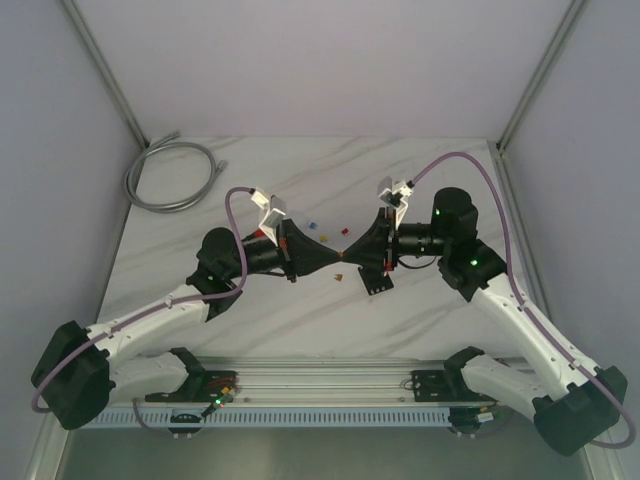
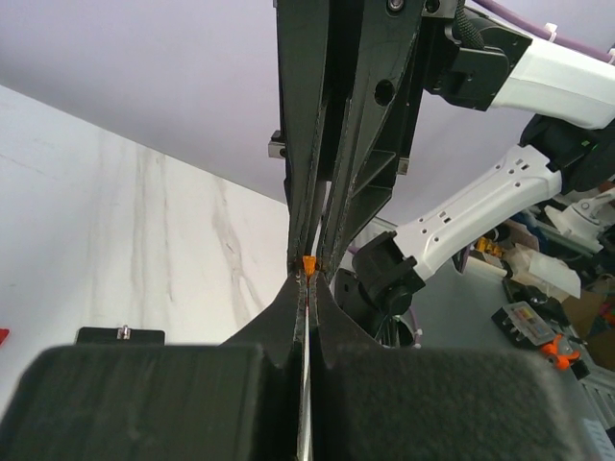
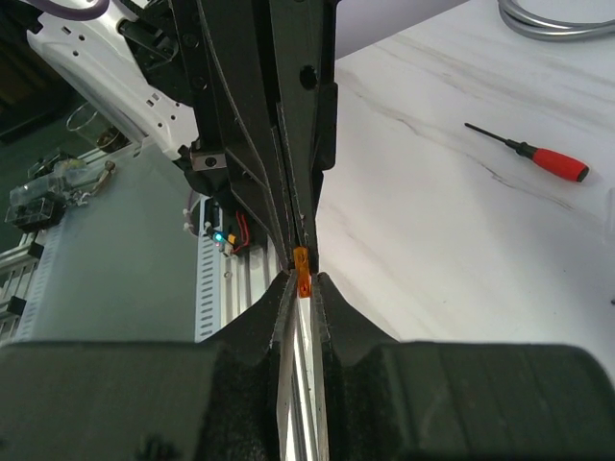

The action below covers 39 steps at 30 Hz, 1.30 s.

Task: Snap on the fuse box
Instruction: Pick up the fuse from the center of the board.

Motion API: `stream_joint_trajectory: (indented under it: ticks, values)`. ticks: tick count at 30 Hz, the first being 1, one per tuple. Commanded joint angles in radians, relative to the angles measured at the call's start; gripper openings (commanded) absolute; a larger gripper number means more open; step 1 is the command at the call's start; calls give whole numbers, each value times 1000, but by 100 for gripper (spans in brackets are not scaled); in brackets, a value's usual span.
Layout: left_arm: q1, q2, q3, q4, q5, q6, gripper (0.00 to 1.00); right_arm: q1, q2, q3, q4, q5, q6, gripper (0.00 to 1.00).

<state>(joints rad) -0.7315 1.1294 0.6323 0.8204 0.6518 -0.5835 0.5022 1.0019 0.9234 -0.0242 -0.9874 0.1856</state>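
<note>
Fuse box (image 2: 120, 334) aside | left hand (image 1: 333, 256), right hand (image 1: 348, 254) tip-to-tip on orange fuse (image 3: 302, 267)

You are facing pale lilac walls (image 1: 320, 60) filling the upper frame, even light falling across the marbled tabletop (image 1: 300, 320) below.

white arms (image 1: 150, 318), black joints (image 1: 455, 215) and fingers (image 2: 274, 322), lilac cables (image 1: 470, 160).

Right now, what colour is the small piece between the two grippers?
Orange; the small piece shows best in the right wrist view.
</note>
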Motion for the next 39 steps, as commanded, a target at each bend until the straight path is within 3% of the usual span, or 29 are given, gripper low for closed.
stream_joint_trajectory:
  ticks: [1,12,20,26,30,39]
  values:
    - [-3,20,5,56,51,-12,0,3,-6,-6,39,-36,-11,16]
    - [-2,35,29,24,89,-11,0,3,-7,-1,34,-46,-28,13]
    - [0,87,71,-44,103,-16,0,3,-5,-3,5,-55,-72,0]
    - [7,108,91,-51,113,-34,0,3,4,-12,-35,-17,-123,0]
    - [11,121,97,-33,137,-58,0,4,12,-17,-48,7,-149,12]
    - [13,121,110,-31,154,-70,0,2,7,-18,-50,-29,-185,22]
